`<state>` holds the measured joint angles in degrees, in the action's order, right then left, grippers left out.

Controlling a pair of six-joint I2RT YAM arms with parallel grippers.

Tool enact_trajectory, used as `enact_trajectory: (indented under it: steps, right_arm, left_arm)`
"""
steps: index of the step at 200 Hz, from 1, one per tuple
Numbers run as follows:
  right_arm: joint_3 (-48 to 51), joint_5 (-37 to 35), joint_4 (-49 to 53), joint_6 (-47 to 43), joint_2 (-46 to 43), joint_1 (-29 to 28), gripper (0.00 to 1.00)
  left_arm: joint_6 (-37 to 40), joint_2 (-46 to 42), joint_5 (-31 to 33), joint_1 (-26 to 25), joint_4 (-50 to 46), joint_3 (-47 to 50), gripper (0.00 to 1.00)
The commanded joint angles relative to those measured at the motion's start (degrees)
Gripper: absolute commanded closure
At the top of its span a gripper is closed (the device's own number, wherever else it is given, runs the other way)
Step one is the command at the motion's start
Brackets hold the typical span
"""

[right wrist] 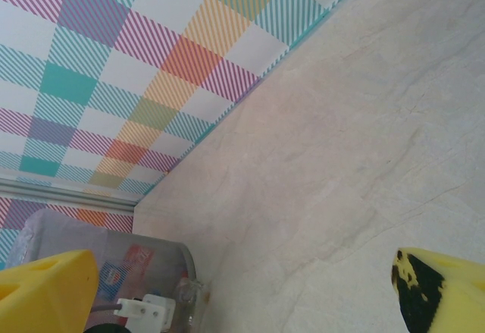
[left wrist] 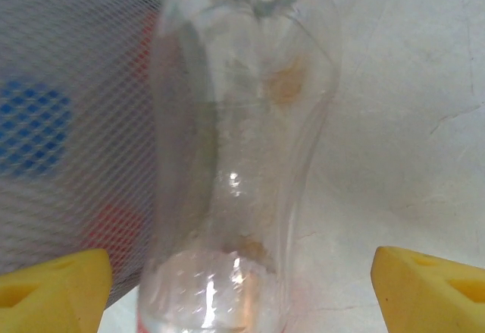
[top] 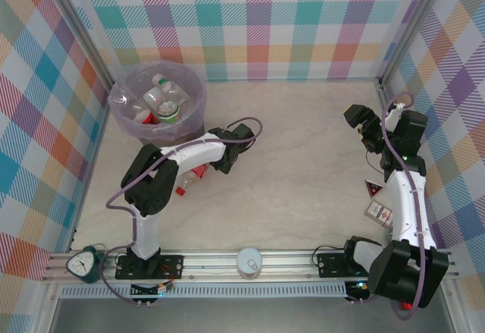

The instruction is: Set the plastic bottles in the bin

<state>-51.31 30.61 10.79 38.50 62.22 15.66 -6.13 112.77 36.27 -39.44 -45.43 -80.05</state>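
The bin (top: 121,117), grey with a purplish bag, stands at the back left and holds several bottles (top: 163,99) with red and green parts. One clear bottle (top: 194,177) with a red cap lies on the table just in front of it. My left gripper (top: 209,164) hangs over this bottle. In the left wrist view the clear bottle (left wrist: 242,158) lies between the wide-apart yellow fingers (left wrist: 53,287) without touching them, so the left gripper (left wrist: 242,276) is open, with the bin (left wrist: 68,120) close on the left. My right gripper (top: 361,117) is raised at the far right; the right gripper (right wrist: 246,280) is open and holds nothing.
Two small red-and-white packets (top: 377,200) lie by the right arm. A white round lid (top: 248,261) and a green timer (top: 83,265) sit on the front rail. Checked walls close off the back and both sides. Bare table (top: 303,174) lies between the arms.
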Motion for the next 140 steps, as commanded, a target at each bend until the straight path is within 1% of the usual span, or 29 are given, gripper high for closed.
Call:
enact_trajectory:
  steps: [1,52,63,94,115,127,140]
  right_arm:
    - [-1.5,-0.1,-0.4,-1.0,0.4,-0.3,0.01]
    - [-1.5,0.0,-0.9,-0.9,1.1,-0.3,0.01]
    - [-1.6,0.1,-1.0,-0.8,1.2,-0.4,0.01]
    - [-1.5,0.3,-1.5,-0.5,1.5,-0.3,0.01]
    - [-1.5,0.5,-1.6,-0.5,1.6,-0.3,0.01]
    - [-1.5,0.5,-1.4,-0.6,1.6,-0.3,0.01]
    - [-1.7,0.2,-0.9,-1.1,1.3,-0.3,0.01]
  left_arm:
    - [0.7,2.1,-2.3,1.2,0.7,0.3,0.12]
    - [-1.1,3.4,-6.8,0.8,-1.7,-0.8,0.13]
    - [-2.0,2.9,-8.0,-0.2,-2.6,-1.1,0.14]
    - [-4.5,0.6,-10.8,-5.3,-4.7,-2.8,0.15]
    - [-4.7,1.0,-10.1,-6.3,-5.7,-3.9,0.15]
    - [-4.3,1.9,-8.9,-6.1,-6.1,-4.3,0.17]
    - [-4.1,2.7,-9.2,-6.2,-6.5,-5.0,0.20]
